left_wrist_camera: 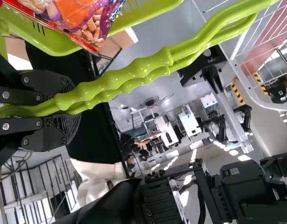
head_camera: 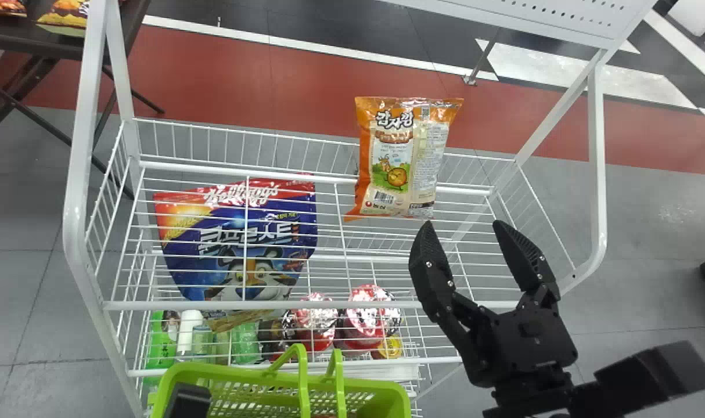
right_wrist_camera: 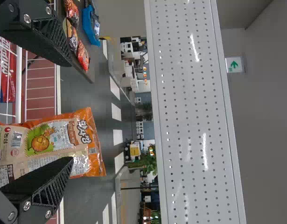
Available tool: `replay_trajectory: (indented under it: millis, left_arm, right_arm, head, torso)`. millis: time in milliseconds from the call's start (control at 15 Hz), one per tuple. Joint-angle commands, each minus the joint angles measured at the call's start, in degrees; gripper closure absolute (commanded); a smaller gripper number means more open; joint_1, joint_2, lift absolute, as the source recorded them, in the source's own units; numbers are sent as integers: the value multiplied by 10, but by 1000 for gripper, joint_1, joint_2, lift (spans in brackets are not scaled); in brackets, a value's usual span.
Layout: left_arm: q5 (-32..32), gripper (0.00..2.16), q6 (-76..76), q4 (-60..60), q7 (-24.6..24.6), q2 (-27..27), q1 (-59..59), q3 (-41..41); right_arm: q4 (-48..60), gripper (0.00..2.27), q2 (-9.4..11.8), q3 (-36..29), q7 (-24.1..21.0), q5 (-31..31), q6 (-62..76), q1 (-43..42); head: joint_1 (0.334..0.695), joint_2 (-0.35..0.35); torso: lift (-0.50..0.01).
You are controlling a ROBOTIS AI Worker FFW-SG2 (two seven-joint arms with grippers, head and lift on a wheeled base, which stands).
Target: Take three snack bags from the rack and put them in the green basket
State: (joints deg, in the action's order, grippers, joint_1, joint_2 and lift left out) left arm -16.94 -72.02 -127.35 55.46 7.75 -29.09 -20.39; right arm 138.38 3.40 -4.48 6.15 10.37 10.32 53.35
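Observation:
My right gripper [head_camera: 463, 249] is open over the right part of the wire rack [head_camera: 306, 304], just in front of an orange snack bag [head_camera: 405, 157] that stands upright at the rack's back. In the right wrist view the snack bag [right_wrist_camera: 50, 144] lies beyond and between the spread fingers of my right gripper [right_wrist_camera: 52, 107]. My left gripper [head_camera: 187, 400] is at the green basket [head_camera: 242, 386] below the rack's front. In the left wrist view my left gripper [left_wrist_camera: 54, 108] is shut on the basket's handles [left_wrist_camera: 129, 77], and a snack bag [left_wrist_camera: 89, 21] sits in the basket [left_wrist_camera: 152, 11].
A large blue and red cereal bag [head_camera: 236, 244] is at the rack's left. Bottles and red-lidded containers [head_camera: 369, 316] stand on the lower shelf. White posts [head_camera: 85, 145] frame the sides, and a perforated panel [right_wrist_camera: 194, 112] rises above. A dark table [head_camera: 56, 43] stands behind left.

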Motion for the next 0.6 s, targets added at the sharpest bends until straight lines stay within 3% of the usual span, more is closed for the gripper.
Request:
replay_trajectory:
  millis: [0,533]
  left_arm:
    - [0,1544,0,-1,0,1,0,0]
    - [1,1544,-2,-1,-1,2,2,1]
  right_arm:
    - [0,107,0,0,0,0,6,0]
    - [-1,107,0,-1,-4,0,11,-1]
  head:
    - [695,-350]
    - [695,-350]
  torso:
    - [-6]
    - [-6]
